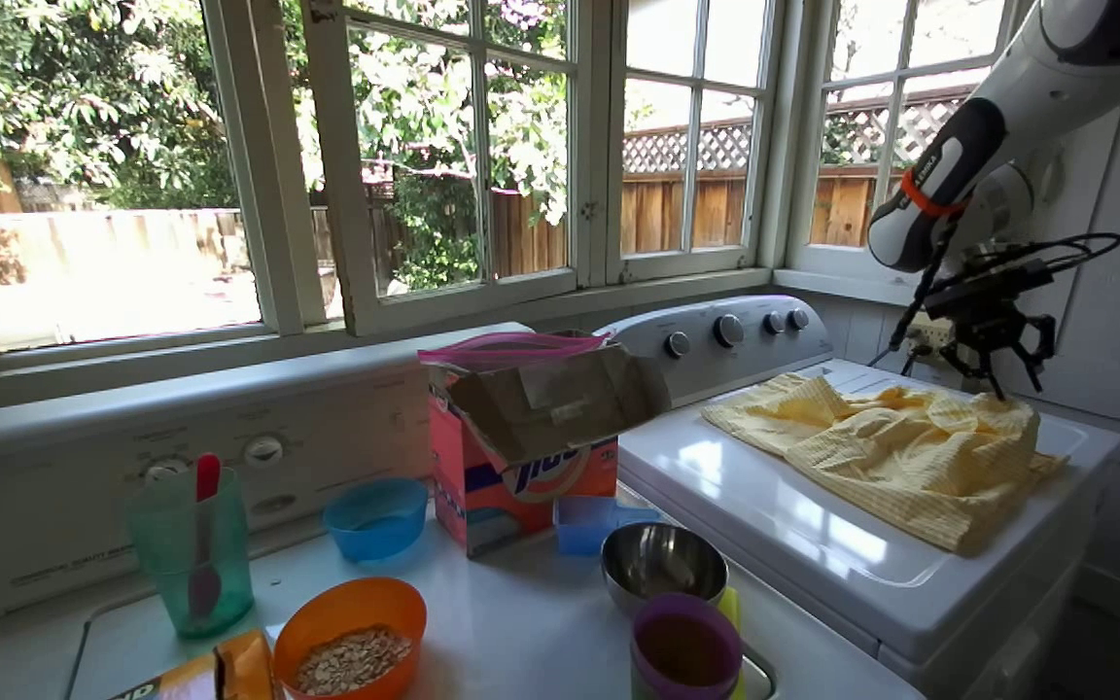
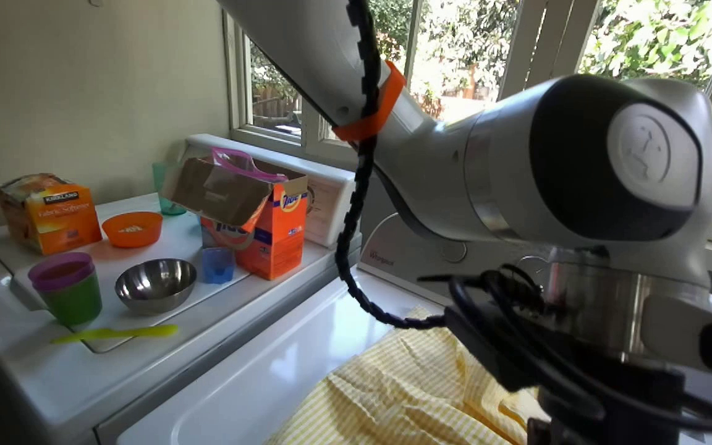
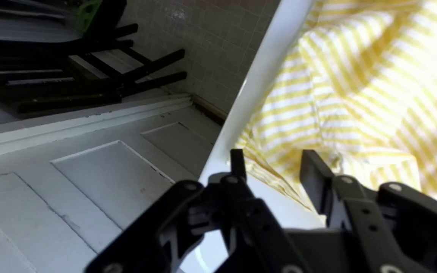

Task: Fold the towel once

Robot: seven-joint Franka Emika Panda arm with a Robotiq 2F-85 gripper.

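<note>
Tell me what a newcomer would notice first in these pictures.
Likely the big white robot arm, its open gripper at the wrinkled yellow towel on a white machine. Next, perhaps the open orange detergent box on the neighbouring machine, along with an orange bowl of pale flakes.

Both exterior views face the windows (image 1: 477, 146) obliquely from above and share the towel (image 1: 891, 462); in an exterior view, the arm (image 2: 498, 167) stands close, frame right. Wrist view: close range, past the fingers (image 3: 314, 176).
</note>
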